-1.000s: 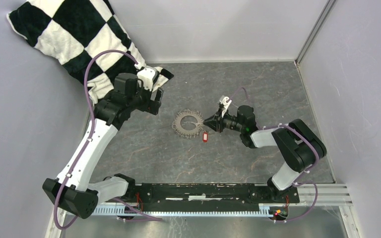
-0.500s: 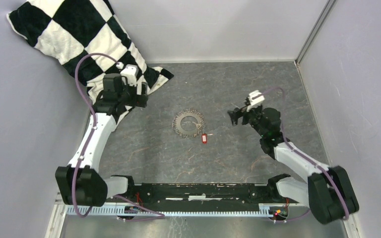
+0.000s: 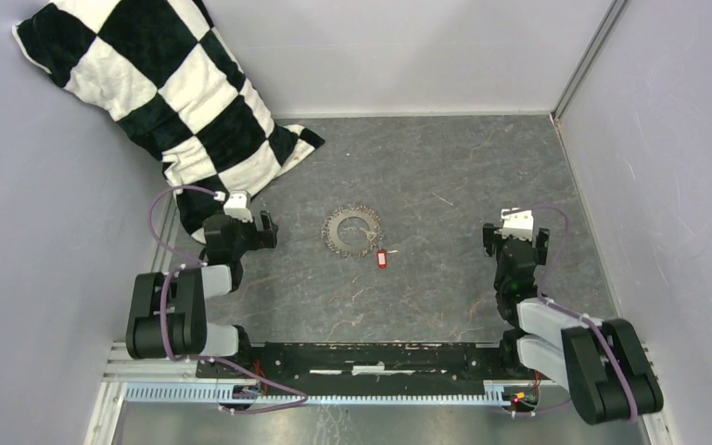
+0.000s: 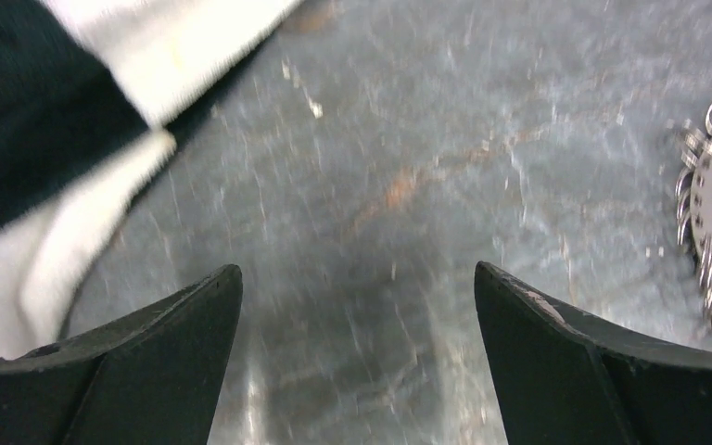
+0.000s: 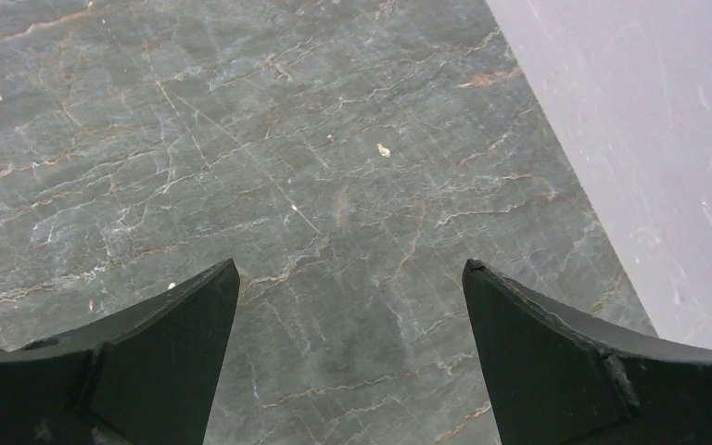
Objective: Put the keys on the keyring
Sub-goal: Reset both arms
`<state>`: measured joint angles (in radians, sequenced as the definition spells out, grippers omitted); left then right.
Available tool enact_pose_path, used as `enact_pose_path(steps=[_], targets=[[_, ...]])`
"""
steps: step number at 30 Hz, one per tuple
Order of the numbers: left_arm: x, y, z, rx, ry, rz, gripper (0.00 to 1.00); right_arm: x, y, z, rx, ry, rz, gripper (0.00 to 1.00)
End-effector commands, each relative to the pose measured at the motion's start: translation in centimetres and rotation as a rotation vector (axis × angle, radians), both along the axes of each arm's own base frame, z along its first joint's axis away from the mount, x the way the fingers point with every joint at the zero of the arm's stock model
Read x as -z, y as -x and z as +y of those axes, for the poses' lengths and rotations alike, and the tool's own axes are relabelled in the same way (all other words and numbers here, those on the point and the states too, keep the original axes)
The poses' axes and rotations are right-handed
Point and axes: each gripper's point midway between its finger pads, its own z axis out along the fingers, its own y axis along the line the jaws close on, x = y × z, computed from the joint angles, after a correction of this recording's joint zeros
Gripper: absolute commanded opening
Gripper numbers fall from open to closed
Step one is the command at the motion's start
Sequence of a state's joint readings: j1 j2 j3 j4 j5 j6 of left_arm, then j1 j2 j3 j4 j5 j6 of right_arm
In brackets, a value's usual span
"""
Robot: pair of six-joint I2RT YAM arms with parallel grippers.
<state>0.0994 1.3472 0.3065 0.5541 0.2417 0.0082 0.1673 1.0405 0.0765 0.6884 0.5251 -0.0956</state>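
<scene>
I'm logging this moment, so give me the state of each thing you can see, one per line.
keyring: flat on the table, untouched, red tag at its near right.
left gripper: open, empty, left of the keyring.
right gripper: open, empty, over bare table.
checkered cloth: crumpled in the far left corner.
key: too small to pick out.

Left arm [image 3: 211, 276] retracted, right arm [image 3: 543, 321] retracted, right fingers [image 5: 120, 371] opened
</scene>
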Motion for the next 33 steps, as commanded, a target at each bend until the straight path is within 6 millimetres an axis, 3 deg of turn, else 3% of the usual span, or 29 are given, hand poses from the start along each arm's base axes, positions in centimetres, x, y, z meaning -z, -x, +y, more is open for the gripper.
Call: enact_pose_path(steps=[1,5,8,11,12,13,17,33], targets=[[-6.8,-3.9,0.2,-0.019,0.012,-0.383,1.0,-1.4,-1.2,-0.5,0.018,0.013,-0.103,0.98],[-6.2,-2.4,-0.4,0.017,-0.007,-0.443,1.0,-1.4,-1.6,-0.3,-0.011,0.0,-0.15,0.98],[-7.1,-1.2,-1.0,0.046,-0.005,-0.527,1.0,-0.9,-1.8,0.0,-0.032,-0.005,-0.154,0.98],[-7.1,-0.9,-1.0,0.045,-0.013,-0.528,1.0,-1.1,0.6,0.9,-0.121,0.014,-0.219,0.98],[-7.2,-1.0,-1.0,0.042,-0.011,-0.536,1.0,-2.7,1.3,0.8,-0.124,0.02,-0.298,0.98],[-7.1,-1.1,-1.0,0.038,-0.011,-0.531,1.0,-2.6,2.0,0.5,-0.1,0.015,-0.298,0.98],[-4.9,-4.1,-0.6,0.0,-0.022,-0.374,1.0,-0.6,-0.6,0.9,-0.107,0.018,-0.176,0.98],[-5.3,-3.8,-0.7,-0.01,-0.033,-0.393,1.0,-0.8,-0.4,0.8,-0.108,0.015,-0.188,0.98]])
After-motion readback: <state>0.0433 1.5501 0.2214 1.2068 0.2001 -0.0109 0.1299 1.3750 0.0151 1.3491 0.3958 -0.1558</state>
